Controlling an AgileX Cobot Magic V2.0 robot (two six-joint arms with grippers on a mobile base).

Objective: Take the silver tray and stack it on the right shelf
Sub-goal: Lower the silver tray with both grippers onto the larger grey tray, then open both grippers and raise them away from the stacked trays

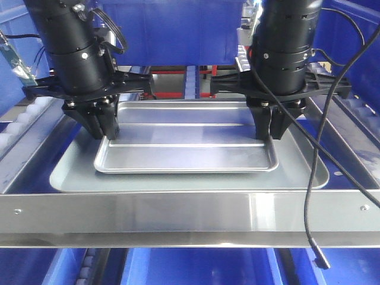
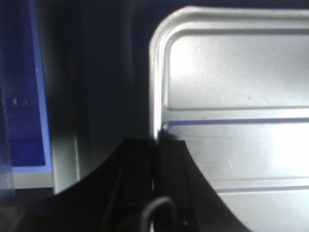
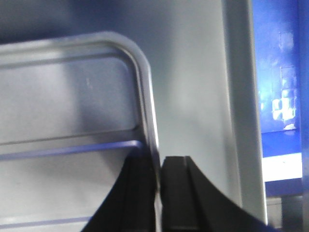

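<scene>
Front-facing view: silver tray [image 1: 187, 151] lying flat inside larger grey tray [image 1: 65, 175], itself on right shelf [image 1: 190, 217], behind the broad front bar with its small screws. Two long ridges plain across the shiny base. Left gripper [image 1: 100, 127] clamped on the tray's left short rim, right gripper [image 1: 270, 126] clamped on the right short rim; both arm bodies cut off by the top edge, upper parts unseen. Far edge of the grey tray partly hidden behind the arms and gripper bodies. Pale roller tracks [image 1: 27, 113] glimpsed at far left and far right, beside the trays. Blue bin [image 1: 172, 29] behind, cropped at top. Black cable [image 1: 312, 196] hanging across the right side, crossing the front bar, ending loose below it. Left wrist view: blurred and dim; rounded corner of silver tray [image 2: 231, 77] bright at upper right, dark fingers [image 2: 169, 169] closed with the rolled rim pinched between them, no gap visible; left half of the picture too dark to make out beyond a blue strip at the edge. Right wrist view: soft focus; silver tray [image 3: 67, 96] at left, its rim running down into the closed fingers [image 3: 178, 193], one finger inside the rim and one outside over the grey tray; fingertips cut off below; blue shapes at far right too blurred to identify.
</scene>
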